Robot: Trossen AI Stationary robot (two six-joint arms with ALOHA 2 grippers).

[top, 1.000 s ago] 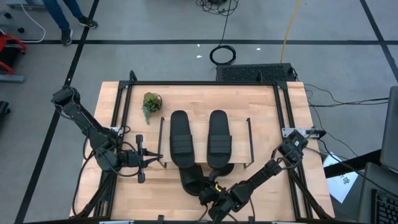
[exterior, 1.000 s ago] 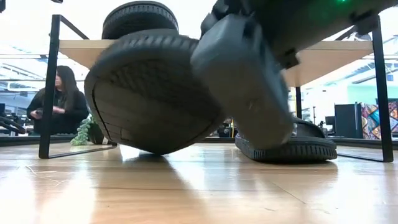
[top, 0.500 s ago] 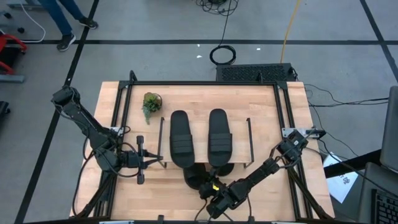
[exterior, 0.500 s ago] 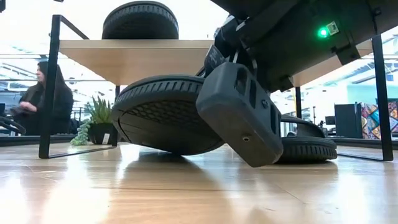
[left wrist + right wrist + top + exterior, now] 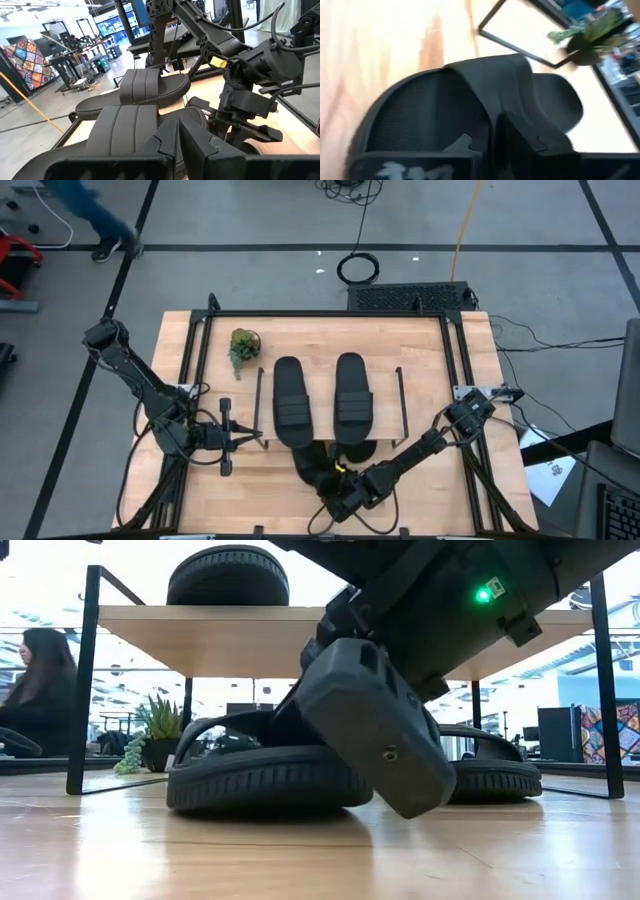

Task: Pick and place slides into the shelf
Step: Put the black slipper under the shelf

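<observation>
Right claw [image 5: 330,480] clenched on a slide [image 5: 268,772], sole flat on the desk [image 5: 200,485], part under the shelf [image 5: 210,635] w/ 1 more alongside; 2 slides sit on top. Left claw [image 5: 255,435] closed, waiting beside the shelf's left frame.

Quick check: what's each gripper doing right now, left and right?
Left gripper: shut, empty, beside the shelf.
Right gripper: shut on a slide's strap under the shelf.
</observation>
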